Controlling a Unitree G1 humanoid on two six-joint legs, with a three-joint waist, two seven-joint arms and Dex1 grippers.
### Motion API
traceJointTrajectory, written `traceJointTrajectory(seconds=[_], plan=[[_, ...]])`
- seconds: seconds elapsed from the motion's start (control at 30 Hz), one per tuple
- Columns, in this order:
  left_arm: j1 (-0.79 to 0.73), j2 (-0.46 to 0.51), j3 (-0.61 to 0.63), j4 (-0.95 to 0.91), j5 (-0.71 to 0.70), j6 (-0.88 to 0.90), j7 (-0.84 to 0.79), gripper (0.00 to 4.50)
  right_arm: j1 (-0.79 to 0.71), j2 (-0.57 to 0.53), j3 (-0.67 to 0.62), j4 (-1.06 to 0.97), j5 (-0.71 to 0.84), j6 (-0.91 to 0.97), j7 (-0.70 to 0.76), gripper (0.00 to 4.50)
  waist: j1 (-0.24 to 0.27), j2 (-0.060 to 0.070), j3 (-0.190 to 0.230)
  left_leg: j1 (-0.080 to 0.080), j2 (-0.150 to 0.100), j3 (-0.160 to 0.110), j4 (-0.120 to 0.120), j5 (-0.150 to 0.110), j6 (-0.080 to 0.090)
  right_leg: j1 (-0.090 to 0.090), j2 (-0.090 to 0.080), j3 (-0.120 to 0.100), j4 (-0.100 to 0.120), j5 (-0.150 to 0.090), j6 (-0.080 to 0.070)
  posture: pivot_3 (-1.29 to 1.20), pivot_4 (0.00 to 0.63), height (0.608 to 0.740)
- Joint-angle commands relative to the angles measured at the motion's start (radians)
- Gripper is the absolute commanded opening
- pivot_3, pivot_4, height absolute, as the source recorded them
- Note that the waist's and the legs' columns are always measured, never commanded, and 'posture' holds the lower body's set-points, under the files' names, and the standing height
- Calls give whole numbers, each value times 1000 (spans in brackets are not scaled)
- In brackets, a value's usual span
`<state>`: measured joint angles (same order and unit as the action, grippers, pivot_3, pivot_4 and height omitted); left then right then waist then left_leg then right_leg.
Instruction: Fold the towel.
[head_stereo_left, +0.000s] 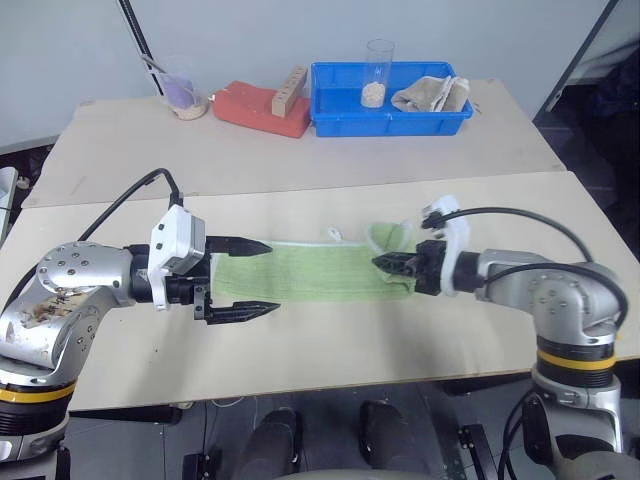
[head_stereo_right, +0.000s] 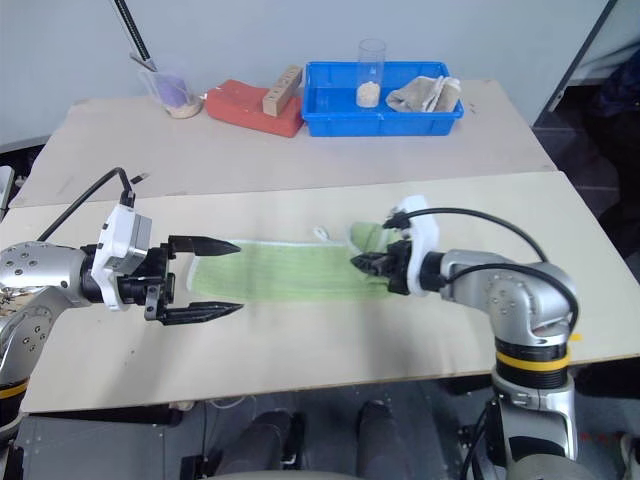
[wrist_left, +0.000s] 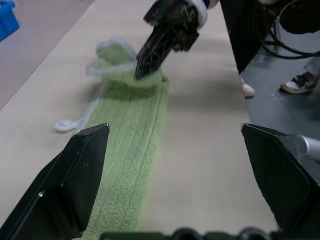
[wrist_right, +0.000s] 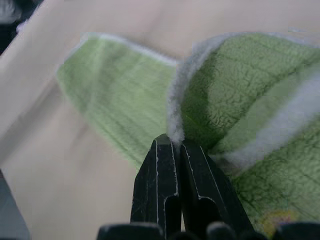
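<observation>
The towel (head_stereo_left: 300, 272) lies as a long narrow green strip across the near desk (head_stereo_left: 330, 350), its right end lifted and curling back over itself. It looks light, thin and limp, so it should sag and fold wherever it is not supported, and a pinch on the stitched white edge near a corner seems the surest hold. The right tool (head_stereo_left: 385, 263) is clenched on just such a spot, nipping the white edging of the raised end. The left tool (head_stereo_left: 243, 279) is released, its fingers spread wide over the strip's left end, one on each side of it. Whether they touch the cloth is hard to tell. The lifted end is blurred in the left wrist view, and the loop and logo cannot be made out for certain.
</observation>
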<state>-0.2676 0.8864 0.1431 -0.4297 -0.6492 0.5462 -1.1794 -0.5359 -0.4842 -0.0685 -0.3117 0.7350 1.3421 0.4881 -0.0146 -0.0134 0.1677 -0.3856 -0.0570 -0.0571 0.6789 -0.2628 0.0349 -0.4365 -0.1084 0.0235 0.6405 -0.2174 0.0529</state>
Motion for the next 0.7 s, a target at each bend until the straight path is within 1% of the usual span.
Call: traceJointTrajectory(seconds=[0.03,0.2,0.37,0.4,0.43,0.47,0.57,0.6,0.7], plan=[[-1,9,28,-54,-25,13,34,4500,-7,11,50,-8,-19,-58,16,54,1,0,0,0,0,0,0,0,0,0,0,0,0,0,0,0,150,740],[9,7,24,-73,-30,24,69,4500,-11,28,128,11,-58,-103,24,54,-1,0,0,0,0,0,0,0,0,0,0,0,0,0,0,0,150,740],[23,8,17,-72,-16,16,93,4500,-22,49,161,10,-81,-137,25,54,-1,0,0,0,0,0,0,0,0,0,0,0,0,0,0,0,150,740],[26,7,15,-72,-13,14,96,4500,-23,53,167,2,-85,-144,27,716,-1,0,0,0,0,0,0,0,0,0,0,0,0,0,0,0,150,740],[28,6,13,-69,-10,10,99,4500,-23,55,175,-5,-90,-152,27,901,-1,0,0,0,0,0,0,0,0,-1,0,0,0,0,0,0,150,740],[29,5,11,-68,-8,8,102,4500,-24,48,190,-14,-99,-166,34,1195,-1,0,0,0,0,0,0,0,0,0,0,0,0,0,0,0,150,740],[30,-2,9,-54,2,1,116,4500,-27,29,221,-35,-121,-197,54,2301,0,0,0,0,0,0,0,0,0,0,0,0,0,0,0,0,150,740],[31,-5,9,-49,6,-2,120,4500,-28,24,227,-41,-126,-206,60,2581,0,0,0,0,0,0,0,0,0,0,0,0,0,0,0,0,150,740],[42,-25,21,-34,10,8,158,4500,-39,-3,239,-91,-128,-263,114,2581,0,0,0,0,0,0,0,0,0,0,0,0,0,0,0,0,150,740]])
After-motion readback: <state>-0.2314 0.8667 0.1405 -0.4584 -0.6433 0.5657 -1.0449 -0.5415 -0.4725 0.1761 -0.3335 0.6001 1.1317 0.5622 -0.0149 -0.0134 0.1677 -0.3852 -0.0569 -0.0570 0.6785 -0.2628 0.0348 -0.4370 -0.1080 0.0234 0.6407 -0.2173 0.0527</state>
